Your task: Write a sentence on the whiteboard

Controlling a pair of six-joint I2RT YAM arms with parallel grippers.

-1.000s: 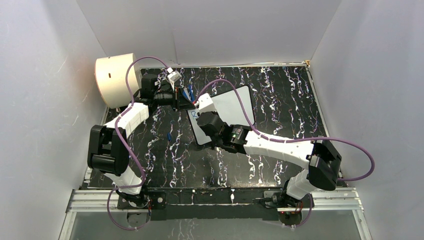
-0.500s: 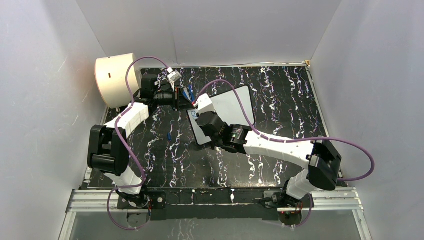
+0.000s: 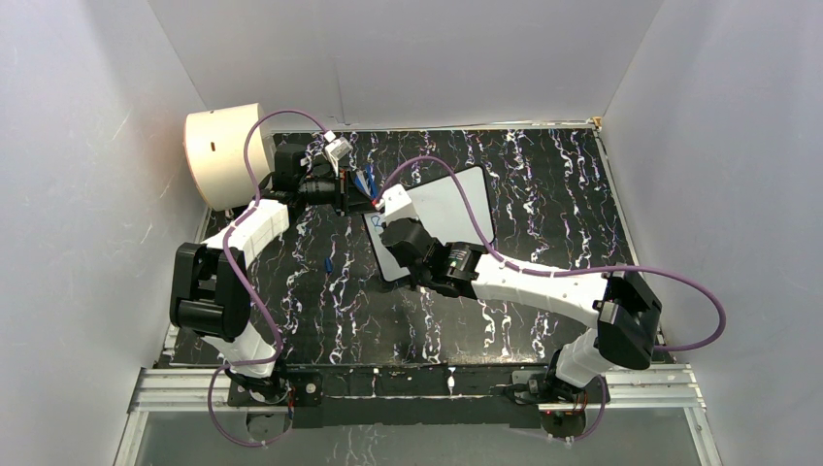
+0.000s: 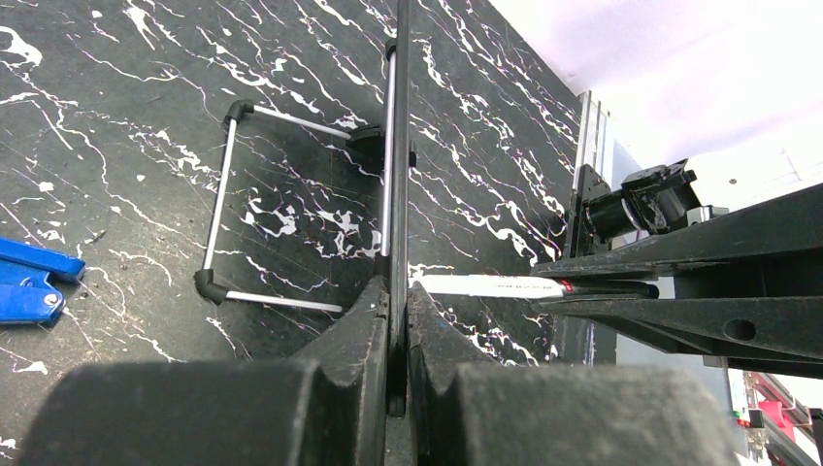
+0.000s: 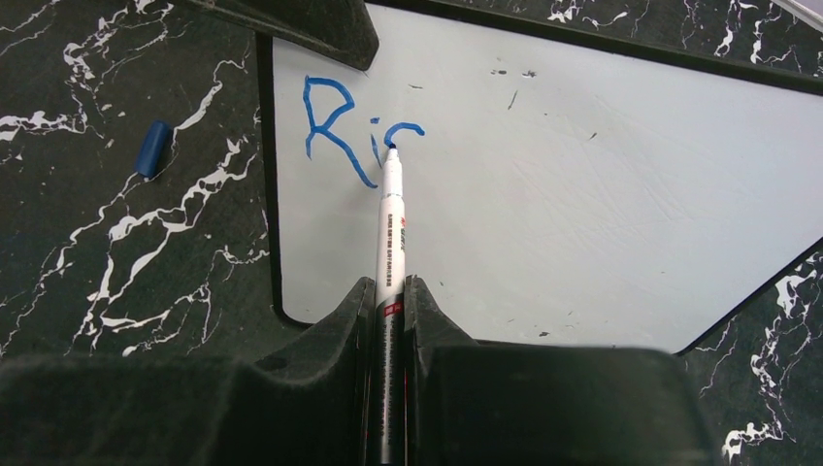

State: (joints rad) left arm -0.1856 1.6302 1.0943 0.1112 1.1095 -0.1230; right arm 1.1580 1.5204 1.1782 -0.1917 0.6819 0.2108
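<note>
The whiteboard (image 3: 451, 206) lies tilted on the black marbled table; it also shows in the right wrist view (image 5: 582, 194). My left gripper (image 4: 398, 291) is shut on its left edge, seen edge-on (image 4: 400, 146); from above this gripper (image 3: 361, 200) is at the board's far-left corner. My right gripper (image 5: 390, 286) is shut on a white marker pen (image 5: 391, 233), over the board's left part (image 3: 386, 221). The sentence (image 5: 340, 131) is blue lettering reading "Ri" plus a started curve. The pen tip (image 5: 392, 148) touches that curve.
A blue pen cap (image 5: 152, 148) lies on the table left of the board, also seen from above (image 3: 329, 264). A wire stand (image 4: 223, 194) sits behind the board. A blue object (image 4: 29, 277) lies nearby. A cream drum (image 3: 225, 155) stands at the far left.
My right gripper with the pen has shifted very slightly left over the board. The left arm and the board have not moved.
</note>
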